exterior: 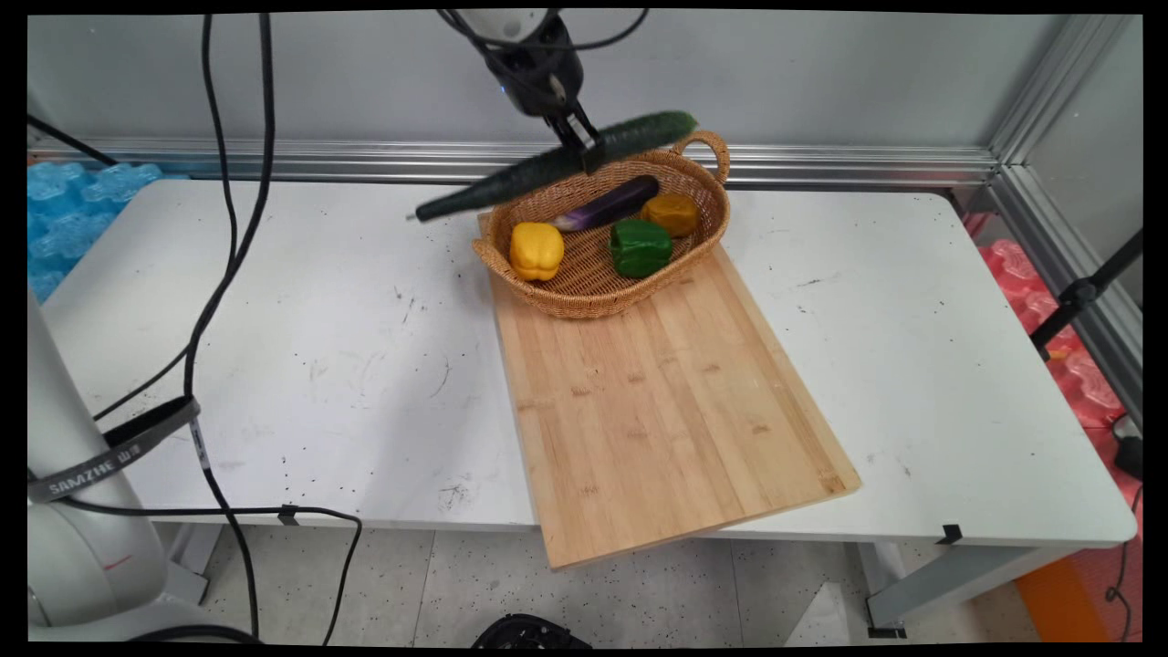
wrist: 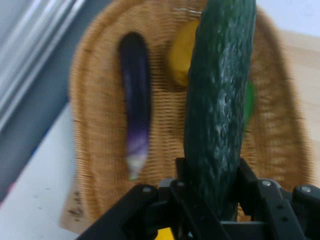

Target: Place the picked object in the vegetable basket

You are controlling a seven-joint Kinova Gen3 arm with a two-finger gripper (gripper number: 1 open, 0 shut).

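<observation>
The gripper is clamping a long dark cucumber near its middle and holding it tilted in the air, its ends sticking out well to either side, seemingly so it balances. Directly beneath the gripper a wicker basket is sitting on the far end of a wooden cutting board on the white bench. Below the cucumber, an eggplant, a yellow pepper, a green pepper and an orange vegetable are crowding the basket's floor.
</observation>
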